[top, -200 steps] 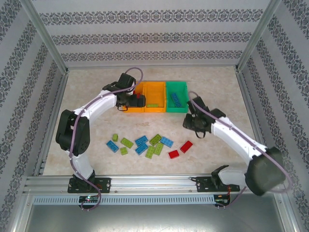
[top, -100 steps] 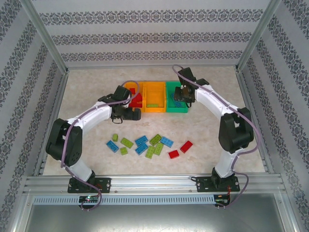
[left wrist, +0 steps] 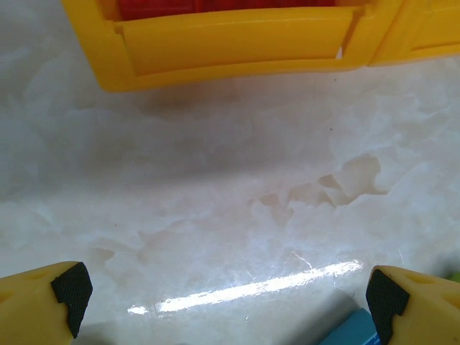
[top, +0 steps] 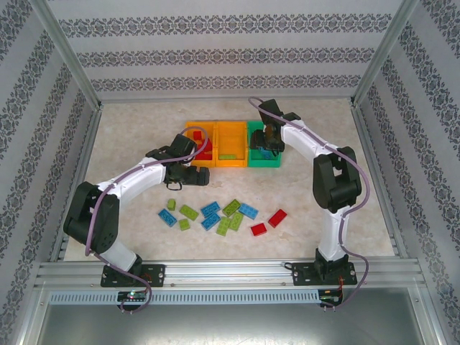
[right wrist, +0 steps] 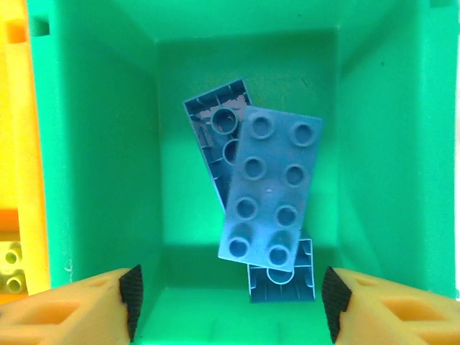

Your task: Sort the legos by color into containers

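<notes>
Right pincer (right wrist: 230, 305) moved over green bin (right wrist: 93, 144), blue legos (right wrist: 269, 190) inside

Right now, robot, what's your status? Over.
Left pincer open, empty, near orange bin. Right pincer open over green bin, blue legos inside. Loose legos on table.
</notes>
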`<state>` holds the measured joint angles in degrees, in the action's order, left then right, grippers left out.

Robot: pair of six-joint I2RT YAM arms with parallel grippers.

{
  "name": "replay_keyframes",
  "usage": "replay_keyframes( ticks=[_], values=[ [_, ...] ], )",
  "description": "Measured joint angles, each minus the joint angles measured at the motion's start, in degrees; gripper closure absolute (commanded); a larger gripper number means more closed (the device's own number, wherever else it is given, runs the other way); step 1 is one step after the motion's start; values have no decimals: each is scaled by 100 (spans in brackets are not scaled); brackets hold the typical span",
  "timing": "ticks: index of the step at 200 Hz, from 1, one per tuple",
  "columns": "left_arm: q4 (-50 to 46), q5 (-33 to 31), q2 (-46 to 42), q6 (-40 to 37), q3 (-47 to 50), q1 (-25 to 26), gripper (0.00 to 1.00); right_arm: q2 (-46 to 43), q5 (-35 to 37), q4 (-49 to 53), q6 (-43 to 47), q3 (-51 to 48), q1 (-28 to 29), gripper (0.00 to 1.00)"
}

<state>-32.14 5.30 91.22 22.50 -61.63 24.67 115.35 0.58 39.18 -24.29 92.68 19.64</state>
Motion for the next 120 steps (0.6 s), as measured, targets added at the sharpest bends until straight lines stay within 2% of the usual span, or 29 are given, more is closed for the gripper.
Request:
replay_keyframes(
  ticks=[28,51,85,120],
  values=[
    [-15,-136,0,24,0,0,0,-111,2,4,94,-46,68,24],
    [-39,-310,-9,63,0,-2,0,-564,7,-15,229,-354,254,22],
    [-107,-575,-111,87,-35,-2,1,-1572,-11,-151,809,-1270,892,20],
    [-175,-739,-127,87,-96,-2,0,-2284,-437,-219,1805,-2422,1300,20]
  ],
)
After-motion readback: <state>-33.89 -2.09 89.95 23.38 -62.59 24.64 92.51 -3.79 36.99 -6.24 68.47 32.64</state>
